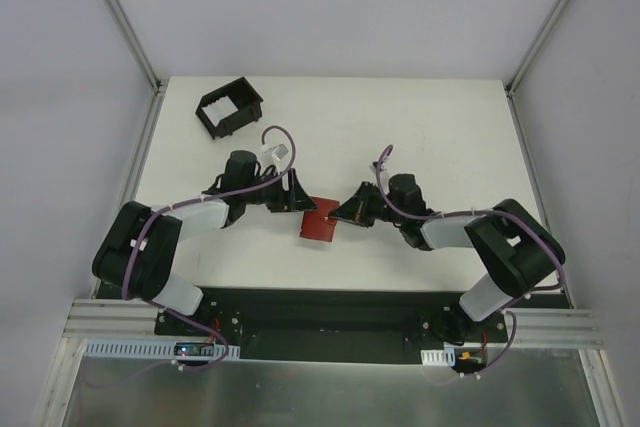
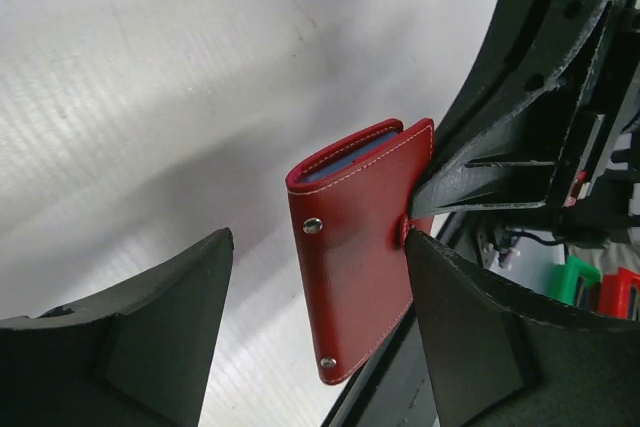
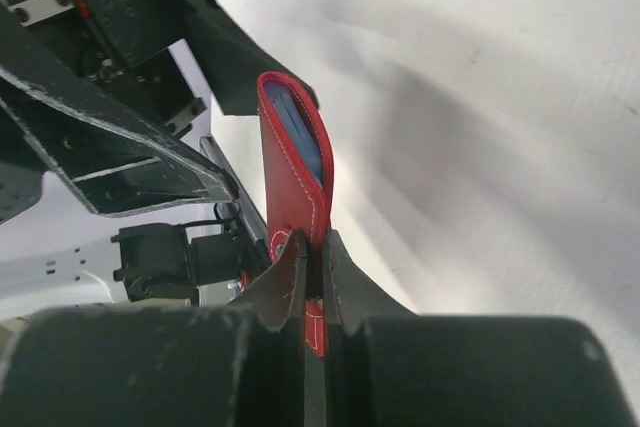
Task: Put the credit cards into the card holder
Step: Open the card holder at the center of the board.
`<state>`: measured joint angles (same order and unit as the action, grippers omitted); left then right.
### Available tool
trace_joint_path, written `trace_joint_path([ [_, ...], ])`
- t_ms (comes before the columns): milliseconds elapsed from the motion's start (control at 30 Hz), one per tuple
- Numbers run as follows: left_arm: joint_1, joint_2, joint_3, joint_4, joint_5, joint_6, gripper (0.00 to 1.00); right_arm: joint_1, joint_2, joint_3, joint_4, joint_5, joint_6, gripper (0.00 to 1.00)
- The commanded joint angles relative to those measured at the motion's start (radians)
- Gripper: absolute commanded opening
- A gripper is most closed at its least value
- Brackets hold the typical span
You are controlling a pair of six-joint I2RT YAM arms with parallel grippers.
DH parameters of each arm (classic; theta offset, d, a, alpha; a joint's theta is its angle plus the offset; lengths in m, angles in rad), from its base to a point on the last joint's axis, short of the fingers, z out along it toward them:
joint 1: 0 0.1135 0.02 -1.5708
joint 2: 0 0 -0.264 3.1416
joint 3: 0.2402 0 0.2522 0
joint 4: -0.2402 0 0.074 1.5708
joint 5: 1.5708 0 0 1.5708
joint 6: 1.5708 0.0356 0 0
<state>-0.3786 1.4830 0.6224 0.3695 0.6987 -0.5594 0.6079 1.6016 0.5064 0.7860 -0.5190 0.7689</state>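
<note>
The red card holder [image 1: 320, 220] is folded and held off the table between my two grippers. My right gripper [image 3: 315, 257] is shut on the card holder's [image 3: 290, 162] edge near the snap tab. My left gripper [image 2: 318, 277] is open, with the card holder [image 2: 355, 247] between its fingers; the right finger looks to touch the holder's edge. A bluish card edge [image 2: 348, 157] shows inside the folded holder, and also in the right wrist view [image 3: 300, 132]. No loose credit cards show on the table.
A black open-sided box [image 1: 229, 108] with white pieces inside stands at the back left of the white table [image 1: 420, 137]. Slanted metal frame posts [image 1: 120, 17] rise at both back corners.
</note>
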Motion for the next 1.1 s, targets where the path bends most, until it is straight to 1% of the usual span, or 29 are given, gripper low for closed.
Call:
trace_joint_path([
  [0,0.001,0.026,-0.044,0.221,0.169,-0.072,0.69,0.007,-0.06,-0.009,0.125,-0.062,-0.029,0.0],
  [100,0.001,0.046,-0.062,0.281,0.205,-0.099,0.63,0.006,-0.071,-0.011,0.147,-0.069,-0.023,0.0],
  [167,0.001,0.053,-0.069,0.299,0.214,-0.111,0.53,0.006,-0.068,-0.009,0.145,-0.072,-0.022,0.0],
  [233,0.001,0.042,-0.076,0.298,0.206,-0.108,0.39,0.007,-0.065,-0.012,0.142,-0.059,-0.022,0.0],
  [267,0.001,0.03,-0.076,0.283,0.199,-0.102,0.35,0.006,-0.062,-0.012,0.139,-0.055,-0.022,0.0],
  [333,0.003,0.005,-0.06,0.196,0.168,-0.062,0.17,0.004,-0.06,-0.017,0.107,-0.044,-0.031,0.01],
  [400,0.0,-0.015,-0.03,0.061,0.112,0.005,0.1,0.006,-0.072,-0.031,0.053,-0.017,-0.049,0.01],
  [433,0.0,-0.016,-0.014,-0.017,0.078,0.039,0.03,0.007,-0.081,-0.034,0.009,-0.004,-0.072,0.03],
  [467,0.0,-0.01,0.015,-0.097,0.053,0.08,0.0,0.009,-0.097,-0.032,-0.048,0.004,-0.101,0.08],
  [500,-0.002,0.0,0.042,-0.153,0.041,0.114,0.0,0.013,-0.126,-0.029,-0.106,0.01,-0.133,0.21],
  [533,-0.003,0.02,0.059,-0.193,0.057,0.148,0.0,0.018,-0.152,-0.026,-0.184,0.029,-0.17,0.31],
  [567,-0.006,0.046,0.077,-0.222,0.077,0.18,0.0,0.02,-0.19,-0.031,-0.258,0.066,-0.196,0.37],
  [600,-0.011,0.068,0.095,-0.256,0.099,0.209,0.0,0.021,-0.237,-0.037,-0.339,0.109,-0.233,0.46],
  [667,-0.035,0.117,0.128,-0.309,0.11,0.252,0.0,0.021,-0.32,-0.025,-0.488,0.175,-0.314,0.53],
  [700,-0.049,0.132,0.14,-0.32,0.11,0.268,0.0,0.021,-0.353,-0.01,-0.554,0.194,-0.369,0.55],
  [767,-0.081,0.17,0.166,-0.346,0.117,0.297,0.0,0.023,-0.388,0.01,-0.606,0.168,-0.454,0.55],
  [833,-0.108,0.21,0.204,-0.366,0.13,0.332,0.0,0.023,-0.379,0.032,-0.61,0.104,-0.494,0.55],
  [900,-0.129,0.241,0.238,-0.421,0.139,0.36,0.0,0.021,-0.345,0.058,-0.617,0.056,-0.526,0.55],
  [967,-0.14,0.263,0.26,-0.431,0.154,0.377,0.0,0.024,-0.309,0.078,-0.61,0.01,-0.545,0.54],
  [1067,-0.146,0.293,0.283,-0.449,0.173,0.401,0.0,0.047,-0.27,0.103,-0.6,-0.006,-0.557,0.53],
])
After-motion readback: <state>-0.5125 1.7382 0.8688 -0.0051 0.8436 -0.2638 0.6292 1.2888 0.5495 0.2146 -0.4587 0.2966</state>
